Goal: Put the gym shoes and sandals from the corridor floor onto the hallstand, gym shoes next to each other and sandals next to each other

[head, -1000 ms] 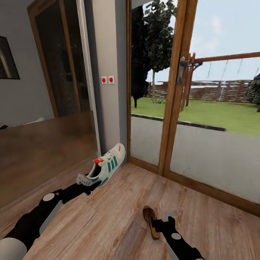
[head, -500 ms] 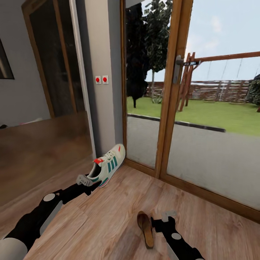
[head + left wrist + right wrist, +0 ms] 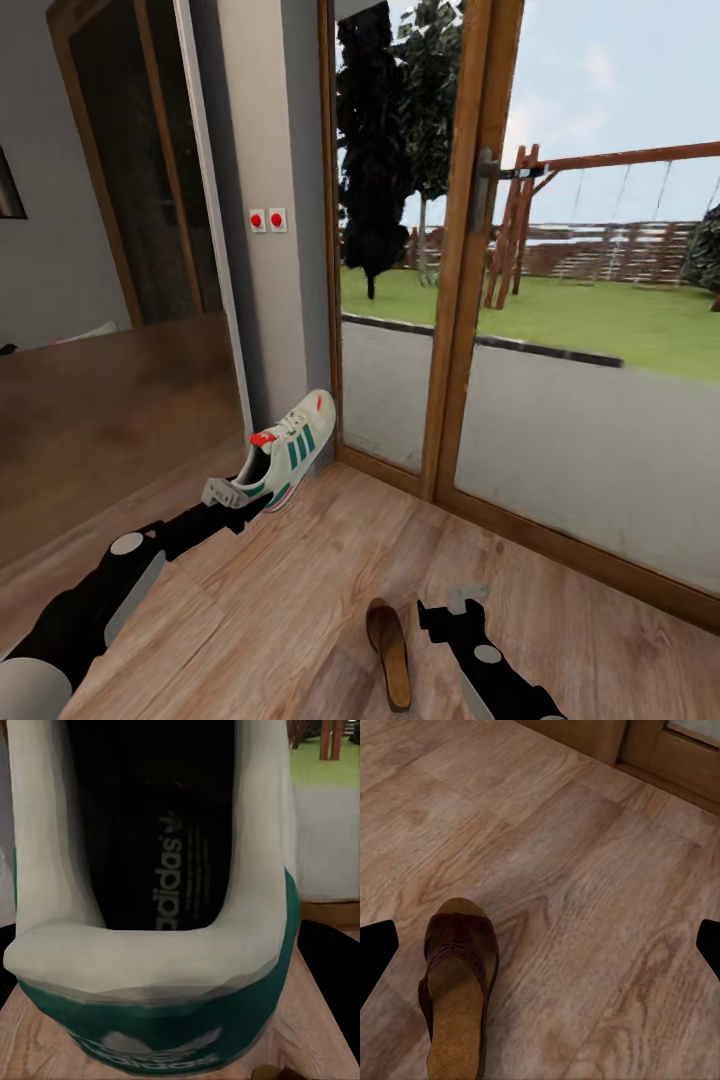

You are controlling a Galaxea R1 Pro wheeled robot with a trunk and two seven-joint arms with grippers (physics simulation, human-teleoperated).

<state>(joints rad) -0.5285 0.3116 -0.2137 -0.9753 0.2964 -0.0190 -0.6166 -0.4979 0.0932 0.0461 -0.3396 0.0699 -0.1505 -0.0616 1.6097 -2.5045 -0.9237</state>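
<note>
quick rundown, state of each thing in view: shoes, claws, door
gym shoe: lifted off the floor, heel in the left claw, toe tilted up toward the wall
sandal: lying flat on the corridor floor, sole down, not gripped
left claw: shut on the gym shoe
right claw: open, beside the sandal, not touching it
glass door: closed

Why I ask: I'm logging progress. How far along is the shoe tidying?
Done: nothing yet, by these views. In hand: the left claw grips one gym shoe by its heel. Left: a sandal lies on the corridor floor beside the open right claw, ungrasped; both need racking, with their partners.
</note>
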